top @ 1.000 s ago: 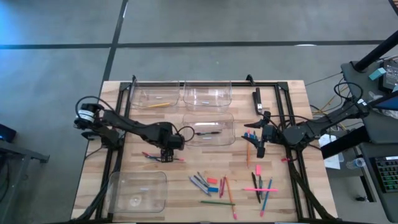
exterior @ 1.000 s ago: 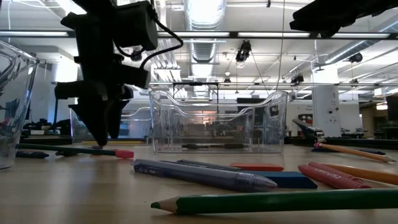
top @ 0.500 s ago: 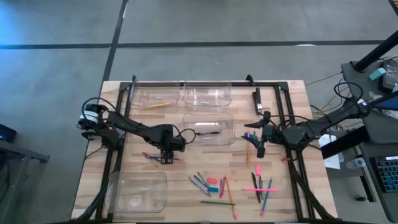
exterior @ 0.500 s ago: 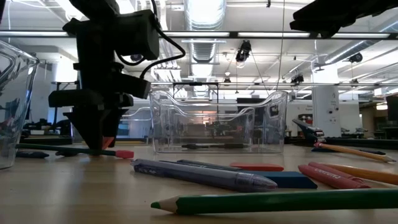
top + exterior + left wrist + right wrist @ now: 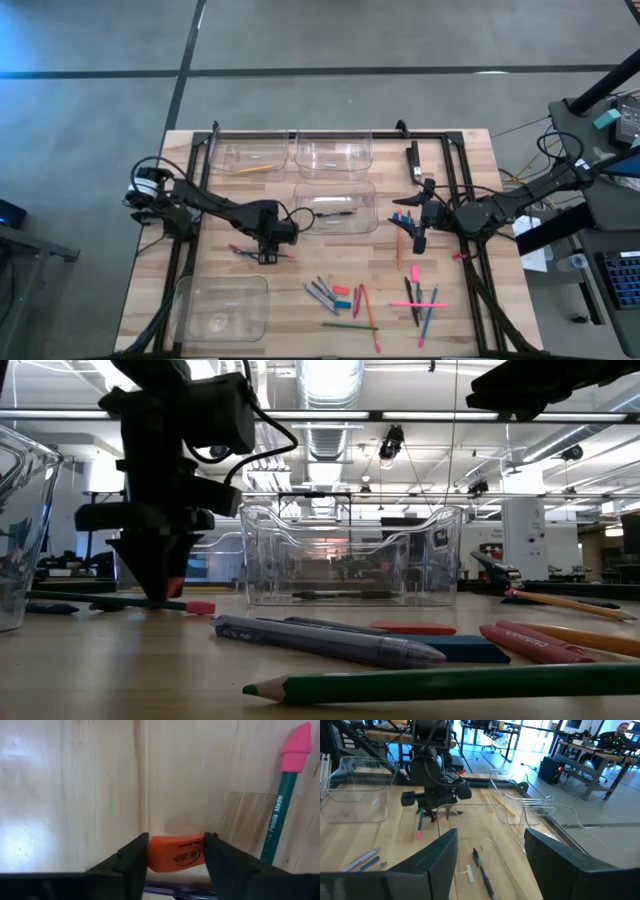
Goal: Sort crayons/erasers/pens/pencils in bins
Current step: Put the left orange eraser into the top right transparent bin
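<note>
Just left of the middle bin (image 5: pixel 336 208), on the table (image 5: pixel 150 270), the left gripper (image 5: pixel 176 856) pinches an orange-red eraser (image 5: pixel 176 859) beside a green pencil (image 5: pixel 277 815); right of that bin, the right gripper (image 5: pixel 417 238) hangs spread

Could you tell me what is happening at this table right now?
A two-armed robot is sorting stationery into clear bins. The left hand is down on the wood with its fingers on either side of an orange-red eraser, beside a green pencil with a pink cap. The right hand hangs open over the table's right side, holding nothing. A pile of pens and pencils is unsorted near the front edge.
</note>
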Controlling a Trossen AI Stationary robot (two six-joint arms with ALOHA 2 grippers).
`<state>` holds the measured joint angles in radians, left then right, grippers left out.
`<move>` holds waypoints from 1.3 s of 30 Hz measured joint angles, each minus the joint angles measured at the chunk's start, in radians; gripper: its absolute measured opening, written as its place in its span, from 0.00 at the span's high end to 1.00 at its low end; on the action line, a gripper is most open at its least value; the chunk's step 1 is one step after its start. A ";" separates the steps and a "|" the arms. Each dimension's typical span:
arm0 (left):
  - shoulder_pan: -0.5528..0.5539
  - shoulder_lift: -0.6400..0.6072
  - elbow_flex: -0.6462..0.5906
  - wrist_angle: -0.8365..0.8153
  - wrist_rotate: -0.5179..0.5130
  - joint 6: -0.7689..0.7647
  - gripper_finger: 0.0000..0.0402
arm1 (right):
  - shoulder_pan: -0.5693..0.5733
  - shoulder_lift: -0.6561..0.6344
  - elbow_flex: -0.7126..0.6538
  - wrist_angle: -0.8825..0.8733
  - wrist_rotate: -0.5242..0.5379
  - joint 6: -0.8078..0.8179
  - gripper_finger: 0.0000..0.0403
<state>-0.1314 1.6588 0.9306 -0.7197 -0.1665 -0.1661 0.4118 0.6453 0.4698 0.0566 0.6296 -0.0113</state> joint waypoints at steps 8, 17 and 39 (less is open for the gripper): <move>0.000 -0.004 0.001 -0.004 -0.005 0.000 0.82 | 0.000 0.000 0.000 0.000 0.000 0.000 0.46; 0.003 -0.023 0.035 -0.018 -0.032 0.025 0.90 | 0.000 0.000 0.000 0.000 0.000 0.000 0.46; 0.154 -0.335 0.200 0.038 -0.401 0.317 0.90 | 0.000 0.000 -0.001 0.009 0.002 -0.007 0.46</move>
<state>0.0230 1.3234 1.1309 -0.6814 -0.5679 0.1508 0.4117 0.6451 0.4686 0.0654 0.6312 -0.0185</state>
